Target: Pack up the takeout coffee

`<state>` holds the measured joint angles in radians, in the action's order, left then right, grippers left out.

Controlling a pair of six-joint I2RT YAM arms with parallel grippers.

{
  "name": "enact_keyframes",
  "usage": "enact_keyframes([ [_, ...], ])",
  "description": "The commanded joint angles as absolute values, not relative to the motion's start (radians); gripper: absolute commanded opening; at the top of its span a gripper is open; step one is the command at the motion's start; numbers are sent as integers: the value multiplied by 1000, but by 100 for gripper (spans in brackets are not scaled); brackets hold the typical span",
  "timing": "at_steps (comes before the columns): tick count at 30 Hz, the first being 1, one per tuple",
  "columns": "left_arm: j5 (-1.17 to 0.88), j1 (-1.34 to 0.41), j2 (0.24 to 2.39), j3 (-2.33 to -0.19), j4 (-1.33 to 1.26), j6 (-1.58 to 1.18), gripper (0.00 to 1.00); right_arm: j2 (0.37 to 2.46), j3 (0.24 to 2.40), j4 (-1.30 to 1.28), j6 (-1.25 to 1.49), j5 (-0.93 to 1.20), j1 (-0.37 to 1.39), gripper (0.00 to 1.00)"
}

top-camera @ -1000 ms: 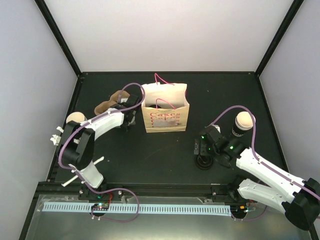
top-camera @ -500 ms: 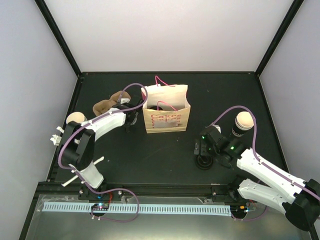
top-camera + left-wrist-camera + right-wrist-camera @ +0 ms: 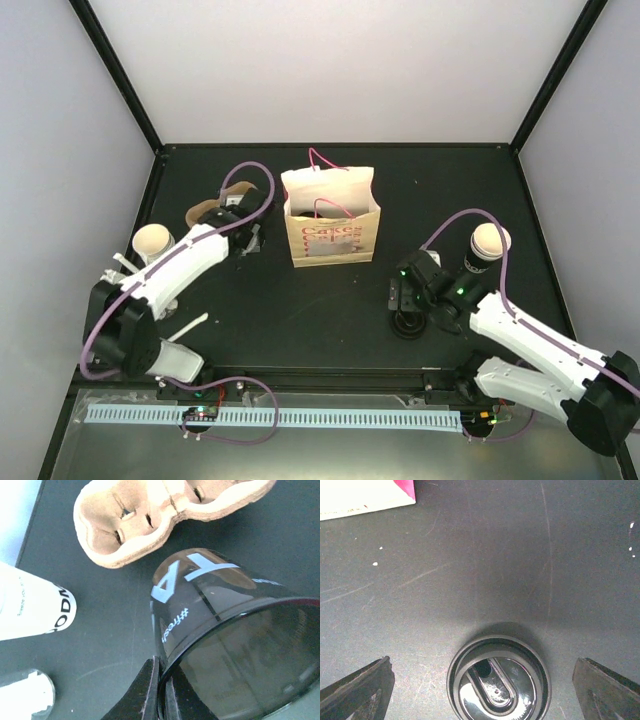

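While the left end effector clamps a dark cup left of the paper bag, the right end effector gapes over a lid right of it.

We see a black worktop, marked with pale scratches and white specks, under white walls. The paper bag is cream-tan with red lettering and pink handles. The pulp tray is plain light brown. The left paper cup has a cream top and a white side with black letters. The right paper cup has a cream top over a black side. The dark cup is smoky black with white lettering, and the lid is glossy black. The arms are white with purple cables.
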<state>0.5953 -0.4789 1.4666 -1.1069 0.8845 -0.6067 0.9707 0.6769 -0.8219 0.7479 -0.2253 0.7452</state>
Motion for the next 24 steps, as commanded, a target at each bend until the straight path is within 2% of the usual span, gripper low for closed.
enact_keyframes([
  [1,399,-460,1328,-1119,1006,-639,3,1004,733,-873,768,-239,745,100],
  [10,-34,-463,1123,-998,1069,-642,2,1142,767,-953,800,-220,750,100],
  [16,-244,-539,1051,-857,946,-704,2,1170,733,-945,835,-194,791,100],
  [24,-353,-750,1092,-768,741,-836,2,1184,669,-876,864,-128,806,96],
])
